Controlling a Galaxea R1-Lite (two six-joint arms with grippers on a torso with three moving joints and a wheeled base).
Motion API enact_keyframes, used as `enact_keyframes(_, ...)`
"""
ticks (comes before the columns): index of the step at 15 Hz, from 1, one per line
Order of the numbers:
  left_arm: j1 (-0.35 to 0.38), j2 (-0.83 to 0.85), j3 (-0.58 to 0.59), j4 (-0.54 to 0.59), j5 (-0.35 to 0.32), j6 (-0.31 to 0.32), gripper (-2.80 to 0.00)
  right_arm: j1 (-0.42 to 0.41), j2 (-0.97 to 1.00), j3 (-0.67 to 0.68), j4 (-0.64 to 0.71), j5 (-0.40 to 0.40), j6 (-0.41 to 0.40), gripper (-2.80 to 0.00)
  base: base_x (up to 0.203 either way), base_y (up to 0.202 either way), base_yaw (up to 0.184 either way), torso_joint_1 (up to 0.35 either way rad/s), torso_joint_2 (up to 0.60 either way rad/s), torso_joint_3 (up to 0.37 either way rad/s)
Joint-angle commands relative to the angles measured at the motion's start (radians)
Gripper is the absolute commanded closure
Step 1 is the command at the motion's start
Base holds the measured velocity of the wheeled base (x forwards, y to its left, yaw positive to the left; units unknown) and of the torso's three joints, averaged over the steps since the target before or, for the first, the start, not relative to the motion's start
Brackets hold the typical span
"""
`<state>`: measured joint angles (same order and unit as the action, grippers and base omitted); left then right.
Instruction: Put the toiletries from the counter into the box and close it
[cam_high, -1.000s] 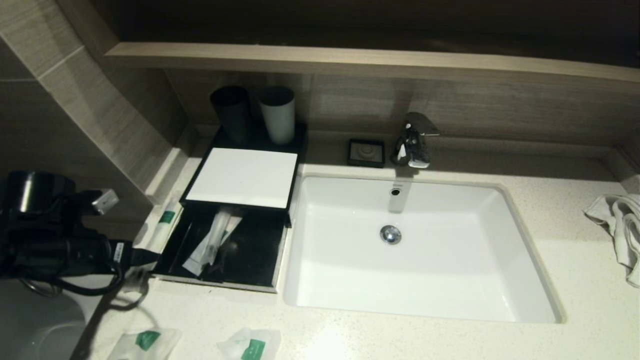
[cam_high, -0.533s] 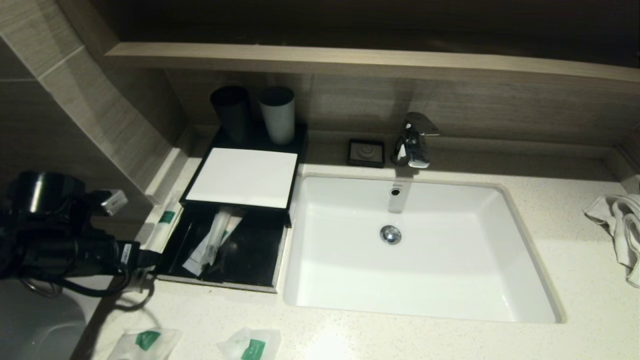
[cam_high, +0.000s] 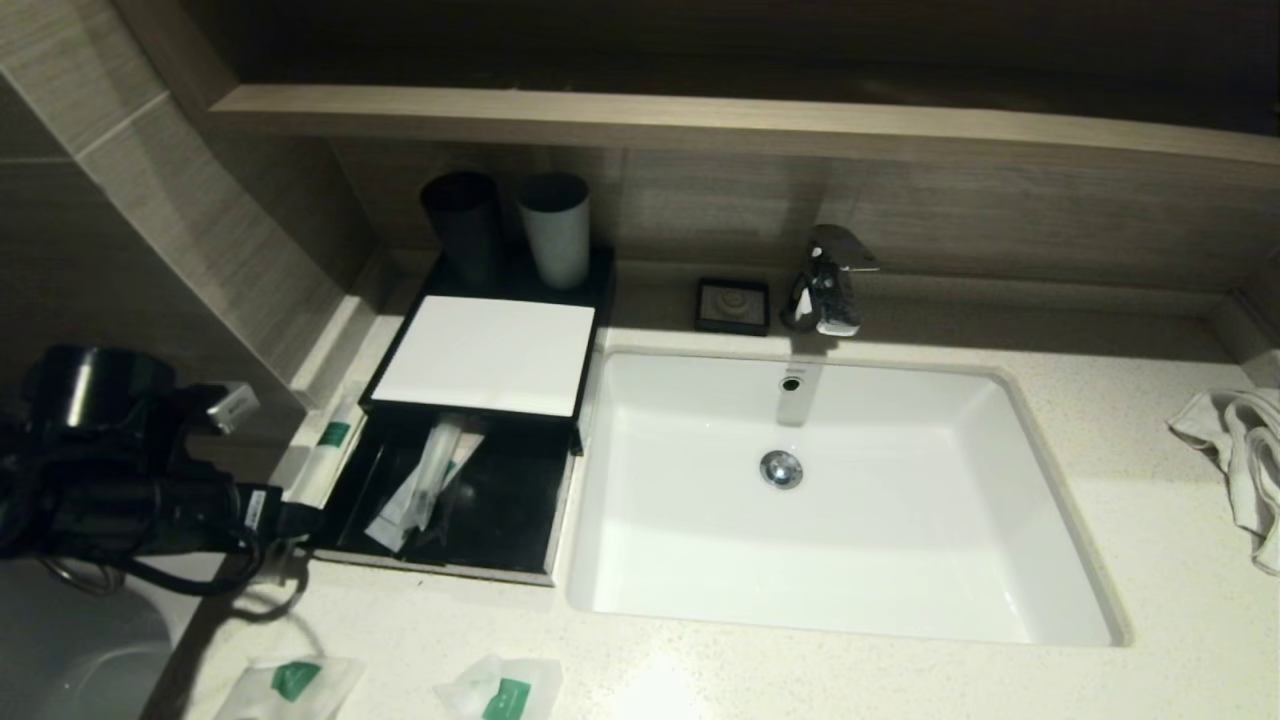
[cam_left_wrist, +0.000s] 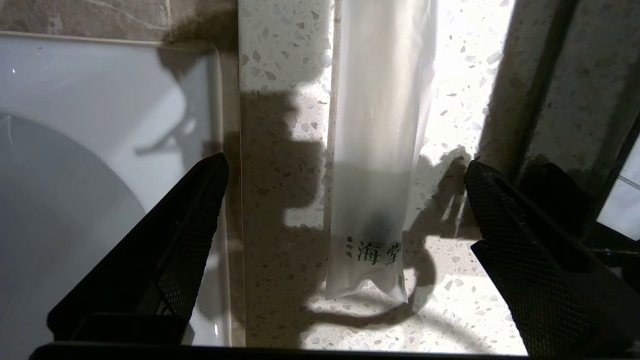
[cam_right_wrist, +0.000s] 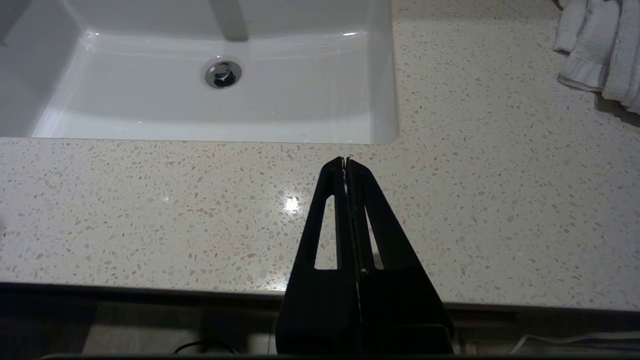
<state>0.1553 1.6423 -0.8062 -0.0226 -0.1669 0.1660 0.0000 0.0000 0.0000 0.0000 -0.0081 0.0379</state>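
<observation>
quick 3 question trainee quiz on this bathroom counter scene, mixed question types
1. True or false: the box has its drawer pulled out.
2. How many small pouches lie on the counter at its near edge?
3. The left tool is: A) shut on the long packet, B) open with the packet between its fingers, C) over the sink.

Key
1. True.
2. Two: left pouch, right pouch.
3. B. The right tool is shut and empty over the counter.

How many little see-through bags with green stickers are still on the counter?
2. One pouch lies at the counter's near edge, front of the drawer; the other pouch sits just to its right. More could be hidden out of view.
</observation>
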Motion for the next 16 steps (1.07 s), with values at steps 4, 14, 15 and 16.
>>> enact_keyframes(4, 0.001, 0.011, -0.001, 0.000, 0.000, 0.000, 0.00, 0.000, 0.000, 0.000, 0.000, 0.000, 0.000, 0.00, 0.000, 0.000, 0.000, 0.000, 0.00, 0.000)
enact_keyframes(14, 0.000, -0.006, 0.001, 0.000, -0.014, -0.002, 0.00, 0.000, 0.000, 0.000, 0.000, 0.000, 0.000, 0.00, 0.000, 0.000, 0.000, 0.000, 0.00, 0.000)
enact_keyframes(15, -0.002, -0.017, 0.000, 0.000, -0.014, -0.002, 0.00, 0.000, 0.001, 0.000, 0.000, 0.000, 0.000, 0.00, 0.000, 0.000, 0.000, 0.000, 0.00, 0.000)
enact_keyframes(16, -0.002, -0.030, -0.001, 0.001, -0.015, -0.003, 0.00, 0.000, 0.001, 0.000, 0.000, 0.000, 0.000, 0.00, 0.000, 0.000, 0.000, 0.000, 0.00, 0.000)
